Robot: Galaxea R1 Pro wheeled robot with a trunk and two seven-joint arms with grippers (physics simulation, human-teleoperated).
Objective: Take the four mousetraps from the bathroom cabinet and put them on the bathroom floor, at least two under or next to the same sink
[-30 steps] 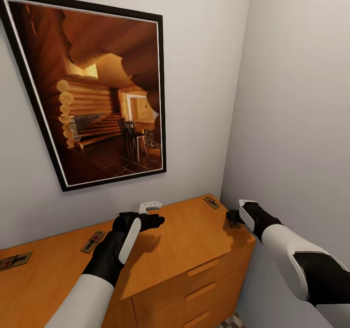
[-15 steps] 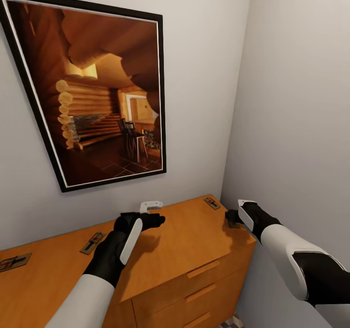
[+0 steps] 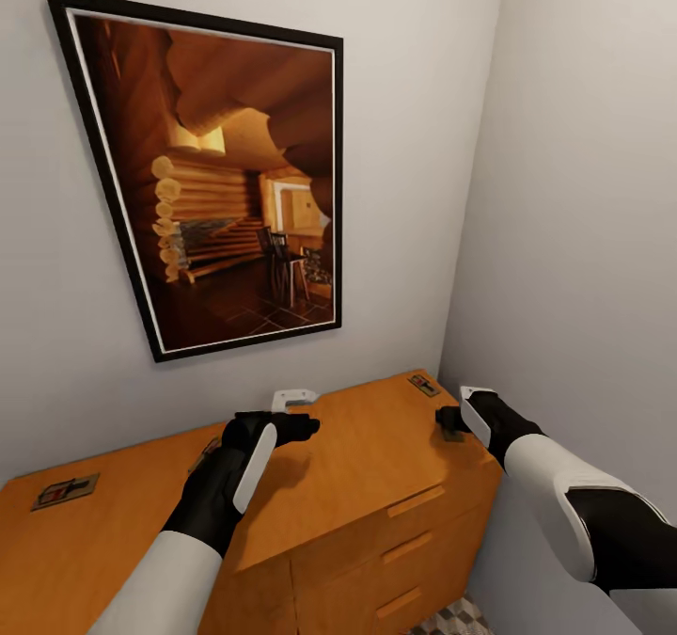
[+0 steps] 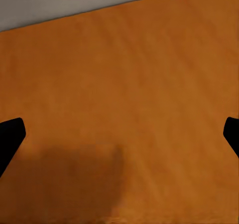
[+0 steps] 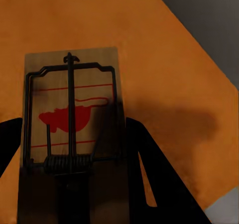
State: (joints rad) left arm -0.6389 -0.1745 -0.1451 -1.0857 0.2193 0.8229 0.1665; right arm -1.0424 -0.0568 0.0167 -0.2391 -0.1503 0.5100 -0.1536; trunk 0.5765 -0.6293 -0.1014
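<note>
The orange-brown cabinet (image 3: pixel 367 484) stands against the wall in the corner. One mousetrap (image 3: pixel 64 491) lies on its top at the far left. A second mousetrap (image 3: pixel 424 385) sits at the back right corner. A third mousetrap (image 5: pixel 72 129), with a red mark under its wire, lies flat between my right gripper's fingers, which press on both long edges. My right gripper (image 3: pixel 449 422) is over the cabinet's right end. My left gripper (image 3: pixel 297 413) hovers open above the bare middle of the top, its fingertips (image 4: pixel 10 134) far apart. A sliver of another mousetrap (image 3: pixel 204 451) peeks from behind my left forearm.
A large black-framed picture (image 3: pixel 235 183) of a log cabin interior hangs above the cabinet. A grey side wall (image 3: pixel 583 240) closes the right, close to my right arm. A patch of cube-patterned floor tile (image 3: pixel 451 618) shows below the cabinet's drawers.
The whole picture has shifted: painting and cabinet sit further right in the view, so the camera has turned. Both arms keep the same pose relative to the view.
</note>
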